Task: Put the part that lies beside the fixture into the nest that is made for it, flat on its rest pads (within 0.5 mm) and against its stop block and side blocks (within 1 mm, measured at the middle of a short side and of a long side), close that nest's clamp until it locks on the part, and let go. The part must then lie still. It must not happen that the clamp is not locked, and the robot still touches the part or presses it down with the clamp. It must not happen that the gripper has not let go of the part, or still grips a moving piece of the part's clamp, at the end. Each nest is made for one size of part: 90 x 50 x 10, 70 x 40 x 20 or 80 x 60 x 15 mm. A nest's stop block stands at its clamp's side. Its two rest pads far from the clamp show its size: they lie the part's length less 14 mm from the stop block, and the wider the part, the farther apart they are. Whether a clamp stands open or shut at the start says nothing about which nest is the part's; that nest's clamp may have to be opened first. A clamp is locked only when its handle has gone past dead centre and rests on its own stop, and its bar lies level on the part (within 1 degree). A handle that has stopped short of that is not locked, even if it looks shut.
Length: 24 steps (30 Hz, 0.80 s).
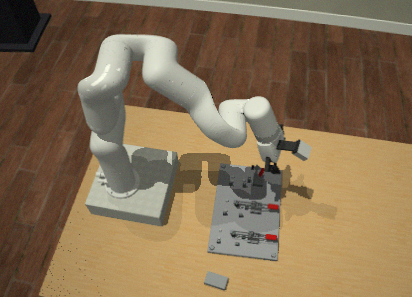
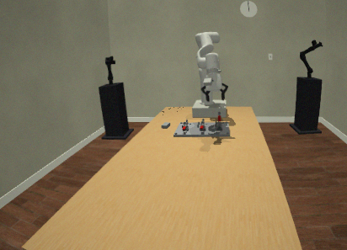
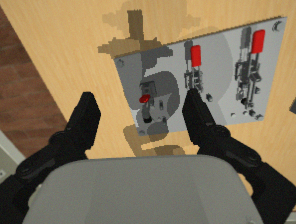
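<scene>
Part point(image 1: 216, 280) point(image 2: 166, 125): we see it at six o'clock of the fixture point(image 1: 215, 237) point(image 2: 202, 134) point(image 3: 225, 55), top view; our claw point(image 1: 275, 159) point(image 2: 216, 92) point(image 3: 141, 101) gapes empty.

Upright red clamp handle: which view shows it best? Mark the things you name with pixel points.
Exterior. There the upright red handle point(image 1: 261, 172) point(image 2: 219, 118) point(image 3: 145, 98) stands tall above the fixture plate point(image 1: 245, 247) point(image 2: 191, 135) point(image 3: 220, 55). Top shows a small red bit beside the gripper point(image 1: 271, 168) point(image 2: 216, 94) point(image 3: 141, 100); wrist shows it foreshortened.
</scene>
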Available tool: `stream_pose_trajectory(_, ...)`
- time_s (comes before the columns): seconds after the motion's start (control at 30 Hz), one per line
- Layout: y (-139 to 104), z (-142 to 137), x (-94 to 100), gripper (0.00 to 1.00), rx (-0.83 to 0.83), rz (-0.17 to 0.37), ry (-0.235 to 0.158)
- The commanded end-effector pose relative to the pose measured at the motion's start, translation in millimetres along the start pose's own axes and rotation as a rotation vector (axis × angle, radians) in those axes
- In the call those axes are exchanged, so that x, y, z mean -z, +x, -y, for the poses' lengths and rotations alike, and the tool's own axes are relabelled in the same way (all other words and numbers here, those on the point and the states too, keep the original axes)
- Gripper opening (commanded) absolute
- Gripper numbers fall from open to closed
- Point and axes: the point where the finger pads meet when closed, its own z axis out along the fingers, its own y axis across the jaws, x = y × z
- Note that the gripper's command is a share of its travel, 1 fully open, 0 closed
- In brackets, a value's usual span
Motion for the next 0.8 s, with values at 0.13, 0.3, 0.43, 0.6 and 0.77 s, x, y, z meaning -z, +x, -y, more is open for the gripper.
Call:
stream_pose_trajectory(0.13,-80,-1,20.0,1.0,0.148,0.22,-0.061)
stream_pose_trajectory(0.3,-115,-5,30.5,1.0,0.214,0.314,-0.085)
stream_pose_trajectory(0.43,-123,-6,33.5,1.0,0.231,0.338,-0.091)
stream_pose_trajectory(0.6,-123,-6,33.5,1.0,0.231,0.339,-0.091)
stream_pose_trajectory(0.77,-123,-6,33.5,1.0,0.231,0.339,-0.091)
